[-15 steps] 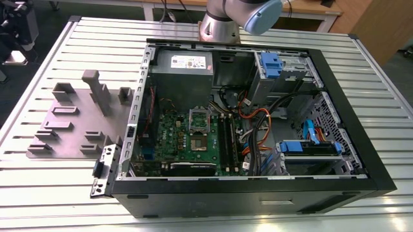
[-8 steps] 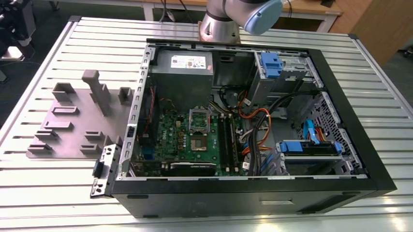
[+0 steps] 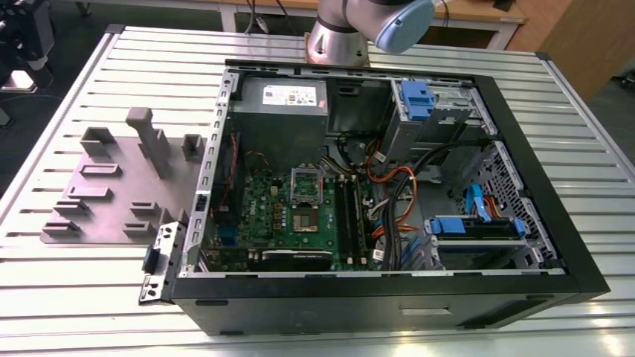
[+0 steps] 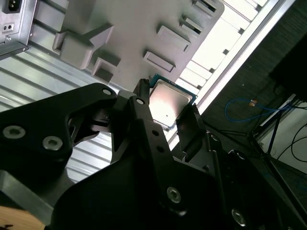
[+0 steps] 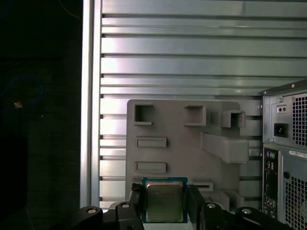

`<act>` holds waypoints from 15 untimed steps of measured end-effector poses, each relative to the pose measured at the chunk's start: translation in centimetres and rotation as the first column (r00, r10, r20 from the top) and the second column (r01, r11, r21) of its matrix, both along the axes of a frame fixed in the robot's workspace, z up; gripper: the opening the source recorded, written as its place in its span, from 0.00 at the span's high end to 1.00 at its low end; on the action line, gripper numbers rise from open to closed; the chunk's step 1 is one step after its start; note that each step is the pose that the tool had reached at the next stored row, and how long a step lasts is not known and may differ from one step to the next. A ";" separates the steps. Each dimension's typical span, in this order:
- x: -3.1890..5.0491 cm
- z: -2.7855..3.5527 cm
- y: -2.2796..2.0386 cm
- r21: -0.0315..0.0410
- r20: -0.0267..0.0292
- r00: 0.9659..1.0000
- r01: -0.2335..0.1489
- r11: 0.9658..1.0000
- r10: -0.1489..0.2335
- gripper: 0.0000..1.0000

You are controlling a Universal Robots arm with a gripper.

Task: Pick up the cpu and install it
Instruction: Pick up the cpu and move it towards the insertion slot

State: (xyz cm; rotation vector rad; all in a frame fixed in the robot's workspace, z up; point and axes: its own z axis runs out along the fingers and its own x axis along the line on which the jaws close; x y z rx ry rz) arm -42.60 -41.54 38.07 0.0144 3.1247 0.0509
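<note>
The cpu (image 5: 164, 201) (image 4: 169, 103), a small square chip with a silvery top and blue-green edge, sits between the two black fingers of my gripper (image 5: 165, 207) (image 4: 167, 112), which is shut on its opposite edges. In both wrist views it hangs high above the grey parts tray (image 5: 182, 143) (image 4: 129, 33) on the slatted table. In the exterior view the open computer case (image 3: 516, 171) lies on its side with the green motherboard (image 3: 273, 216) inside. The socket (image 3: 308, 221) is uncovered and its hinged metal frame (image 3: 305, 181) is folded back. The arm's base (image 3: 343, 33) stands behind the case.
The grey tray (image 3: 119, 186) with raised holders lies at the exterior view's left of the case. Inside the case are a grey power supply box (image 3: 282, 111), blue drive brackets (image 3: 476, 225), orange and black cables (image 3: 392, 193) and memory slots (image 3: 347, 216). The table edge (image 5: 91, 96) borders dark floor.
</note>
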 end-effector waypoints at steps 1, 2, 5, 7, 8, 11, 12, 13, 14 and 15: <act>0.02 0.00 0.00 0.000 0.000 1.000 0.000 1.000 0.000 0.53; 0.04 -0.01 0.00 0.000 0.000 1.000 0.000 1.000 0.000 0.53; 0.07 -0.02 -0.01 0.000 0.000 1.000 0.000 1.000 0.000 0.53; 0.10 -0.01 -0.01 0.000 0.000 1.000 0.000 1.000 0.000 0.53; 0.13 -0.01 -0.01 0.000 0.000 1.000 0.000 1.000 0.000 0.53; 0.24 -0.01 -0.01 0.000 0.000 1.000 0.000 1.000 0.000 0.53; 0.28 -0.01 -0.01 0.000 0.000 1.000 0.000 1.000 0.000 0.53; 0.33 -0.01 -0.02 0.000 0.000 1.000 0.000 1.000 0.000 0.53; 0.37 -0.01 -0.02 0.000 0.000 1.000 0.000 1.000 0.000 0.53; 0.41 -0.01 -0.02 0.000 0.000 1.000 0.000 1.000 0.000 0.53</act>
